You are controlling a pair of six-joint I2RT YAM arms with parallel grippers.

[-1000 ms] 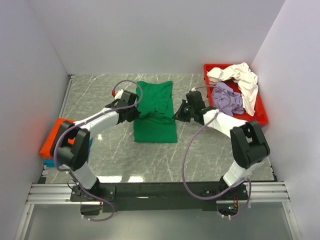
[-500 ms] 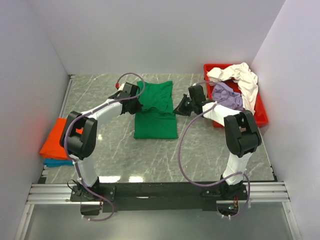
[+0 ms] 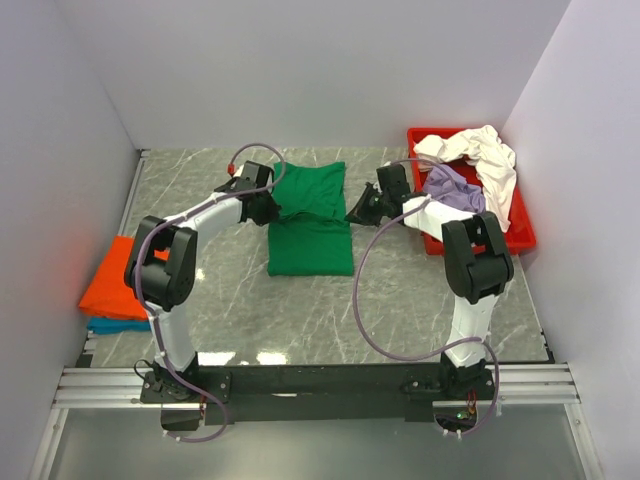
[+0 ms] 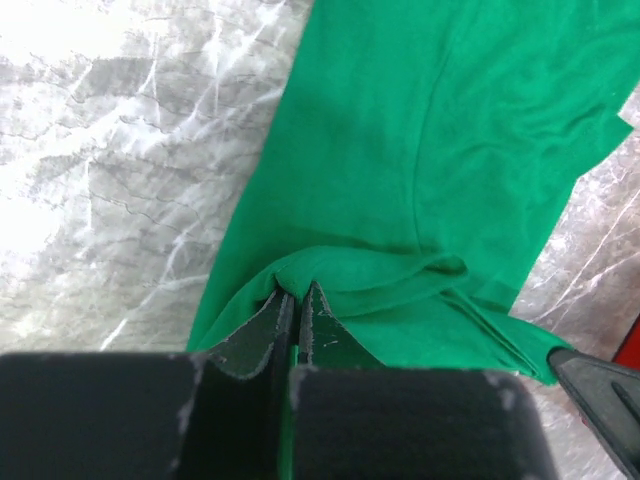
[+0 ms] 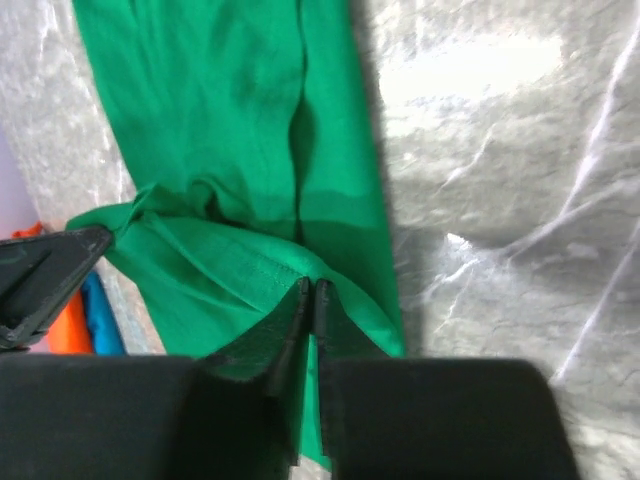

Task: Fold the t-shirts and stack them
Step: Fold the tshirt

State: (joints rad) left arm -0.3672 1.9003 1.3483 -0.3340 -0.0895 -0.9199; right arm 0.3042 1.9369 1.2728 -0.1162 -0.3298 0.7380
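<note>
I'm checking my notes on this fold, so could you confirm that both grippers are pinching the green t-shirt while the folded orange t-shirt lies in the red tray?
Not quite: the top view shows the folded orange t-shirt at the left edge of the table, on a teal t-shirt, not in the red tray. The left gripper and right gripper do both pinch the green t-shirt.

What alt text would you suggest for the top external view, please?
The left tool and right tool each pinch a side of the green shirt on the table. A red tray holds crumpled shirts; an orange shirt lies left.
</note>
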